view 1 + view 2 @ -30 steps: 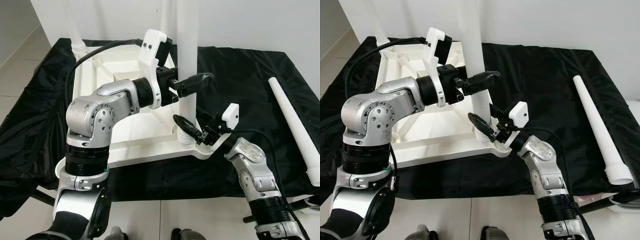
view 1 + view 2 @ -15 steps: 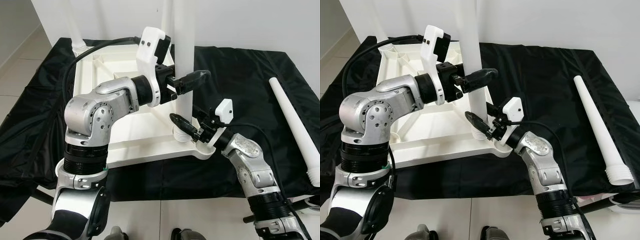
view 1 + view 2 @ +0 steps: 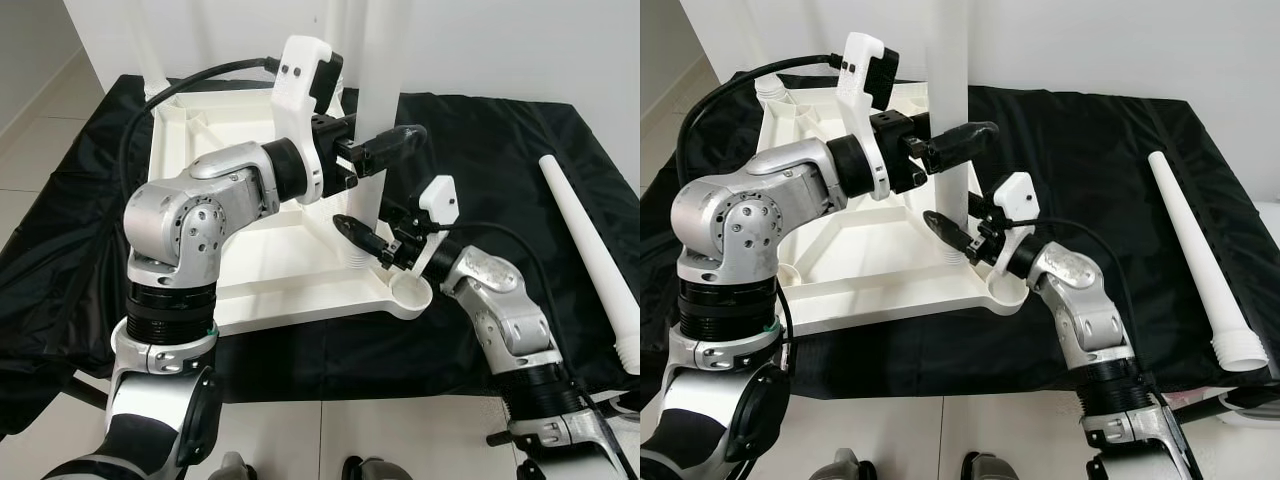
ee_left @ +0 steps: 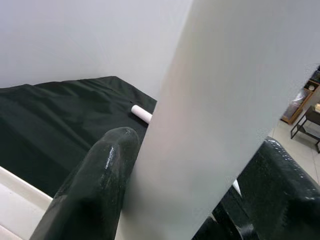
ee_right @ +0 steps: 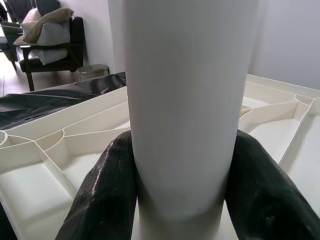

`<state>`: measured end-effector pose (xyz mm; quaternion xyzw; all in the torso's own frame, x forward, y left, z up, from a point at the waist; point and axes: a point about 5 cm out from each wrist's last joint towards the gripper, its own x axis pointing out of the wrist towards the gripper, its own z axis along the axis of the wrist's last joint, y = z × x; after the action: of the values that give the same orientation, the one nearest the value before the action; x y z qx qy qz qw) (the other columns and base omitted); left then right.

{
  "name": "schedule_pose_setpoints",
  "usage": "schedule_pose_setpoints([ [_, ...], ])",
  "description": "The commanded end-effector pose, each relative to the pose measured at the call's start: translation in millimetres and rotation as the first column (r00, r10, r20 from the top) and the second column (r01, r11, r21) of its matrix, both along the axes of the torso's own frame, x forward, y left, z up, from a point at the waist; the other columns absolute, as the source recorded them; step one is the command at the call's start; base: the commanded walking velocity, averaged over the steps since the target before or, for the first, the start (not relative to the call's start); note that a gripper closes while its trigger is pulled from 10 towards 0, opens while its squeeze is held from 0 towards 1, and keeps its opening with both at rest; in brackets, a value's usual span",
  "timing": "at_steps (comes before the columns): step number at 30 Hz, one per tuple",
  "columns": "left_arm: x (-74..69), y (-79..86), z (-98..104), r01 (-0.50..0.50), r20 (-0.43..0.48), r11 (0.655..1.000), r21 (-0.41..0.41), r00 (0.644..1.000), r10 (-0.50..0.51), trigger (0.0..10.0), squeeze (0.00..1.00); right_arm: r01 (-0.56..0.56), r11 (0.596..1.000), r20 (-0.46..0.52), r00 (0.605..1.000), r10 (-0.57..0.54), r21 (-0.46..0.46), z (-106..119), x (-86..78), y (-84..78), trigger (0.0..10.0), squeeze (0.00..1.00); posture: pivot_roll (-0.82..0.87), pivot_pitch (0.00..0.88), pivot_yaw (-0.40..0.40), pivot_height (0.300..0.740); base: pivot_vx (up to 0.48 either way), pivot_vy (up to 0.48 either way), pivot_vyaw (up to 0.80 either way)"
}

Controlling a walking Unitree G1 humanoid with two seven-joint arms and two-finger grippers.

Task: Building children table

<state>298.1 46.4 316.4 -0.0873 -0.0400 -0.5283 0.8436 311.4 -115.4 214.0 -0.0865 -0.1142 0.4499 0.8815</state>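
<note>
Lifted clear of its corner socket (image 3: 410,292), the table leg (image 3: 377,100) pinched by both the left end effector (image 3: 388,150) and the right end effector (image 3: 362,236) below it could cross-thread if reseated tilted.

The tabletop (image 3: 250,260) lies upside down on the table (image 3: 480,140), a leg (image 3: 380,90) upright at its near right corner; a loose leg (image 3: 590,250) lies well right.

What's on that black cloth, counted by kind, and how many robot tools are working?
Table top: 1
Table legs plainly seen: 2, the upright leg and the loose leg
Tools gripping the upright leg: 2, left tool and right tool
Total: 5
</note>
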Motion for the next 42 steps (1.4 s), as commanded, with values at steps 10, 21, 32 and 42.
schedule_pose_setpoints([
  [10, -15.0, -13.0, 13.5, 0.098, 0.061, 0.995, -0.011, 0.993, -0.097, 10.0, 0.00, -0.078, 0.994, -0.039, 0.996, 0.075, -0.073, 4.7, 0.6, 13.8, 10.0, 0.00, -0.03, 0.113, -0.005, 0.740, 0.000, 0.000, 0.00],
  [21, -16.0, -13.4, 14.5, 0.096, 0.066, 0.995, -0.011, 0.993, -0.095, 10.0, 0.00, -0.088, 0.995, -0.037, 0.996, 0.086, -0.054, 10.7, 1.6, 19.2, 10.0, 0.00, -0.03, 0.110, -0.008, 0.740, 0.000, 0.000, 0.00],
  [32, -15.1, -12.9, 15.3, 0.088, 0.065, 0.996, -0.013, 0.994, -0.087, 10.0, 0.00, -0.154, 0.988, -0.044, 0.987, 0.154, -0.006, 12.3, -5.7, 18.7, 0.0, 0.00, -0.03, 0.103, -0.004, 0.740, 0.000, 0.000, 0.00],
  [42, -14.4, -11.9, 14.8, 0.082, 0.061, 0.996, -0.018, 0.995, -0.081, 10.0, 1.00, -0.156, 0.988, -0.043, 0.987, 0.155, -0.020, 11.0, -5.6, 19.4, 10.0, 0.00, -0.03, 0.096, -0.005, 0.740, 0.000, 0.000, 0.00],
])
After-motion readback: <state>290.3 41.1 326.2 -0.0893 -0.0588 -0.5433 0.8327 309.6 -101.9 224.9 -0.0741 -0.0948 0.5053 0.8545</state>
